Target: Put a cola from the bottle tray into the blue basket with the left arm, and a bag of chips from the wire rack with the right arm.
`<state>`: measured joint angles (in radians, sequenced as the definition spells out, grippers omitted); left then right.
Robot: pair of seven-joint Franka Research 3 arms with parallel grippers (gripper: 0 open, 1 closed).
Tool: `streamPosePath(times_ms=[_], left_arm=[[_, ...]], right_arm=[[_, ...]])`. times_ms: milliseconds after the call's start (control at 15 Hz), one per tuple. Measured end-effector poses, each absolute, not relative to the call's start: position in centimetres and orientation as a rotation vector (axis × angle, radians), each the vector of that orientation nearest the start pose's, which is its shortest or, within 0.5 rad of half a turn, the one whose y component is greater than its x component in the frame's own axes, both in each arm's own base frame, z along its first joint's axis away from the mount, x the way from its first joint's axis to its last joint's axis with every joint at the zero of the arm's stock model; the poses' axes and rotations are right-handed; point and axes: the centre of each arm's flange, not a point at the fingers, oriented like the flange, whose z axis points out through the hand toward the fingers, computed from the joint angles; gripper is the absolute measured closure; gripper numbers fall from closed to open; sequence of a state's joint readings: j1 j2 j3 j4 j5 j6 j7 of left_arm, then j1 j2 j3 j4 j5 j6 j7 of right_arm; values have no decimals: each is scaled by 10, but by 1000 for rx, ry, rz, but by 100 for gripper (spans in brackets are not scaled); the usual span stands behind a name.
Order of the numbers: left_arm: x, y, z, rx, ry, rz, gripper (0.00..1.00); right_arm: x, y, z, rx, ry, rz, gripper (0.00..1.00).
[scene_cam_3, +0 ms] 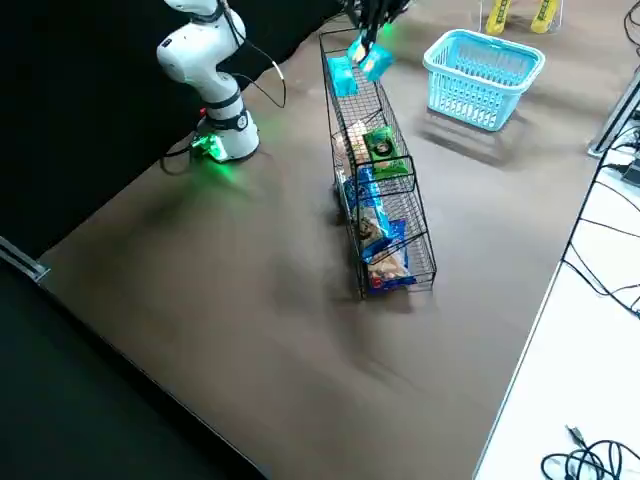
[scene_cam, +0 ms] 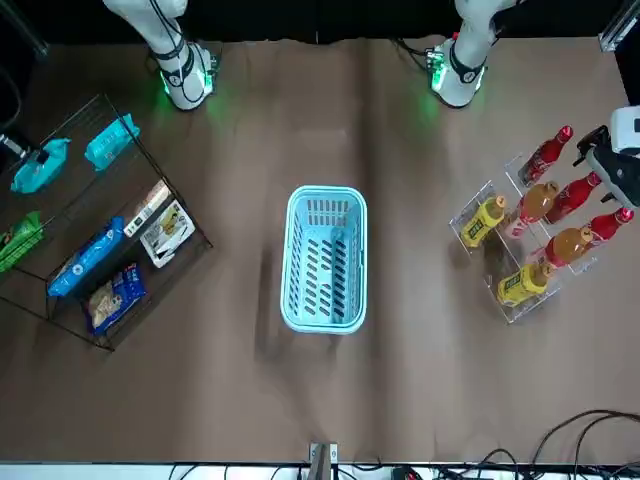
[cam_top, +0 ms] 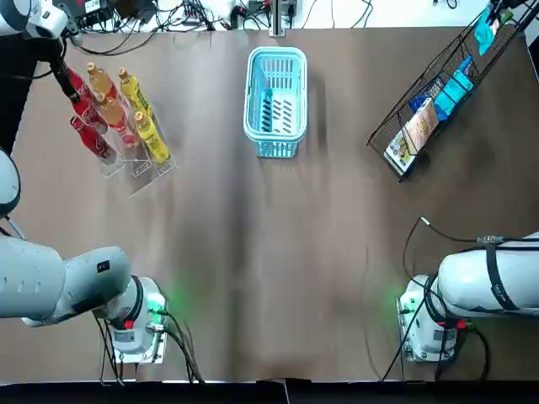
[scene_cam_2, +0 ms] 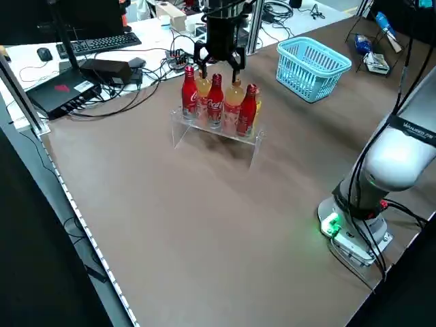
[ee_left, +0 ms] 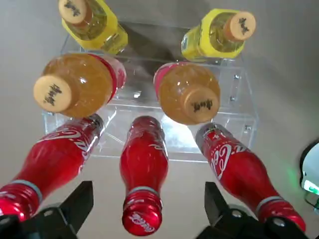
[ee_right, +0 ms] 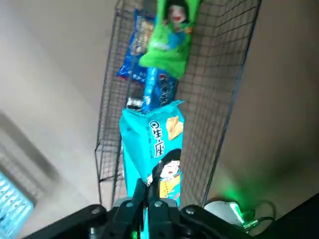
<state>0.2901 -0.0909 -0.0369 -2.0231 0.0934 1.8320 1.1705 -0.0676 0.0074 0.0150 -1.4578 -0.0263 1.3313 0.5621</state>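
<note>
Arm bases [cam_top: 139,332] sit at the table's [cam_top: 269,278] near edge, and the blue basket [cam_top: 275,93] stands toward the middle of the far edge. At the far left corner the left gripper [ee_left: 147,204] hangs over the bottle tray [ee_left: 239,124], fingers spread either side of the middle cola [ee_left: 143,169]. At the far right corner the right gripper [ee_right: 144,199] pinches a teal bag of chips [ee_right: 152,149] at the wire rack's [ee_right: 224,74] far end.

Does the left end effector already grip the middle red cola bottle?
No. The left end effector stands open, its fingers apart on both sides of the middle red cola bottle.
</note>
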Motion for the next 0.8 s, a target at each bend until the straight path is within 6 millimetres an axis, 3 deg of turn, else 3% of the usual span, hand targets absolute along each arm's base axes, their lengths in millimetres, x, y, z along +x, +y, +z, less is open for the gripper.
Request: streamPosePath(times_ms=[133,200,400,533,667,800], left_arm=[[497,139,480,-2778,1442,211,2],[495,139,479,-2770,1455,209,5],[495,138,480,-2767,1457,206,13],[495,138,481,-2764,1460,203,19],[496,137,481,-2761,1464,201,21],[496,136,482,-2754,1473,200,28]], right_arm=[[526,2,666,-3047,906,183,95],[523,51,670,-3048,852,177,95],[513,133,671,-3041,774,158,95],[510,176,672,-3006,726,106,95],[511,208,667,-2994,660,64,95],[515,247,644,-3008,582,70,95]])
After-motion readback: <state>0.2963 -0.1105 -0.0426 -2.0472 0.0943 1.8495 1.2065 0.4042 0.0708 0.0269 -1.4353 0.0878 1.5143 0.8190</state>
